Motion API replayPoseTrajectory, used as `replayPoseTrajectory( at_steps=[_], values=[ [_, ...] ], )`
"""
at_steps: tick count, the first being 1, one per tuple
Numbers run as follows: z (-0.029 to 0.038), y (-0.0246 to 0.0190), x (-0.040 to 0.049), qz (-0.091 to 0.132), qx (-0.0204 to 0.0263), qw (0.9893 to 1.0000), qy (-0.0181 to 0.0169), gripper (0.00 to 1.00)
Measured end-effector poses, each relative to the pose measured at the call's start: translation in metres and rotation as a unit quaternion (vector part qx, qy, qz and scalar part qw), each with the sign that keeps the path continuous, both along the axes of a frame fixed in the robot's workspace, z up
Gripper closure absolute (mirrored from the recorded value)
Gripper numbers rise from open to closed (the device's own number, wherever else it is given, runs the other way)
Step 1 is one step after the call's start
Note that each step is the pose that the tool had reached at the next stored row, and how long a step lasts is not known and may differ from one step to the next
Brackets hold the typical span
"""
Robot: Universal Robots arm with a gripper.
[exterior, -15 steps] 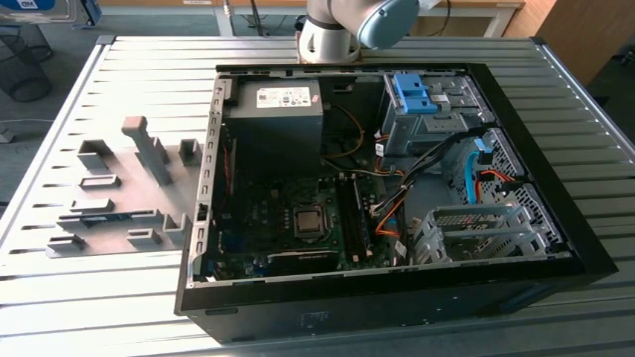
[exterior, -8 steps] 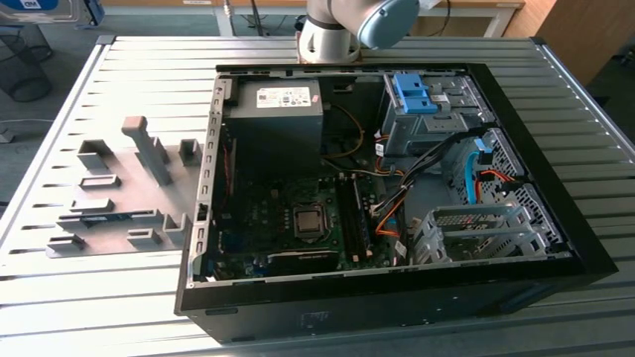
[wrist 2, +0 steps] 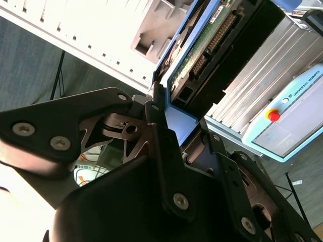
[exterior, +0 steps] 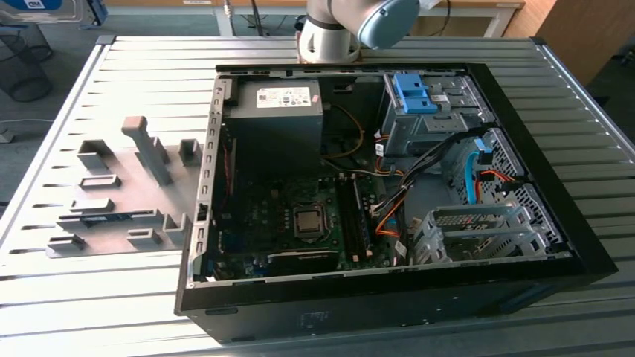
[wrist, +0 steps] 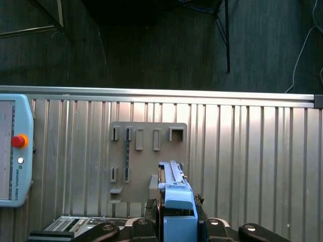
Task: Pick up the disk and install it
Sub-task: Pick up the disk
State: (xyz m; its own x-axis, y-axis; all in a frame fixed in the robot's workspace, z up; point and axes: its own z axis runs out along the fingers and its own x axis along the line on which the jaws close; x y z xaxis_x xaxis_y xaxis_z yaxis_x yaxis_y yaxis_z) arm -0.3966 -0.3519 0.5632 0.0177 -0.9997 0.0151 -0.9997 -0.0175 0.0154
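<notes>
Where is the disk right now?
In both wrist views the disk is clamped in the gripper, over the ribbed table near the grey fixture plate.

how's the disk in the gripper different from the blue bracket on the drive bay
The disk is clamped in the gripper, held up in the air. The blue bracket sits atop the grey drive bay inside the computer case. The disk's blue frame carries a drive whose green circuit board shows in the second wrist view, while the bracket looks like bare plastic. Both are bright blue plastic.
</notes>
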Motion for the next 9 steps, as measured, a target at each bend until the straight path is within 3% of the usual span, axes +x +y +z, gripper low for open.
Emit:
replayPoseTrajectory(
  at_steps=[9],
  values=[
    [0.0000, 0.0000, 0.0041, 0.000, 0.0000, 1.0000, 0.0000, 0.63]
  ],
)
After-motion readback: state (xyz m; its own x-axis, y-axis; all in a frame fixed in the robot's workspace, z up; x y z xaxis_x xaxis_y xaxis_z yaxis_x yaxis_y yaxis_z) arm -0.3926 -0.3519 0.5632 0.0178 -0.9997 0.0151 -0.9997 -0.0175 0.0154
